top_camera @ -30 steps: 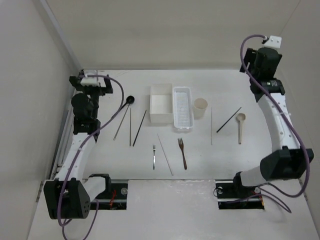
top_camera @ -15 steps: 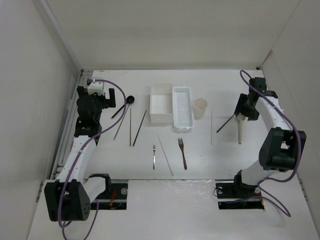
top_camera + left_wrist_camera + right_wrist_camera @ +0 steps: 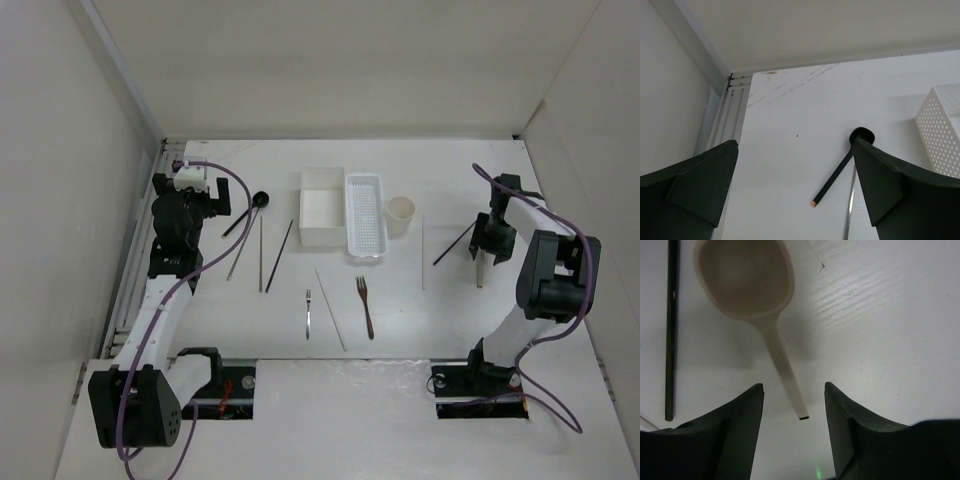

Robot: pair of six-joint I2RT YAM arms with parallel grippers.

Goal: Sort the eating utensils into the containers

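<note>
A pale spoon (image 3: 747, 280) lies on the table at the right, and its handle end sits between the fingers of my open right gripper (image 3: 792, 385) without touching them. From above, that gripper (image 3: 490, 246) covers the spoon's bowl, with the handle (image 3: 480, 272) showing below it. A dark chopstick (image 3: 671, 330) lies just left of it. My left gripper (image 3: 795, 145) is open and empty, with the black spoon (image 3: 840, 170) ahead of it by the right finger. The white box (image 3: 320, 205), perforated basket (image 3: 365, 215) and cream cup (image 3: 401, 213) stand at centre back.
A silver fork (image 3: 309, 312) and a brown fork (image 3: 364, 305) lie at centre front with a pale chopstick (image 3: 330, 300) between them. Dark chopsticks (image 3: 280, 255) lie left of the box. Another pale chopstick (image 3: 422, 250) lies right of the cup. Side walls stand close to both arms.
My right arm dropped from high at the back right down over the pale spoon, and its jaws narrowed around the handle. The left gripper lowered slightly toward the black spoon.
</note>
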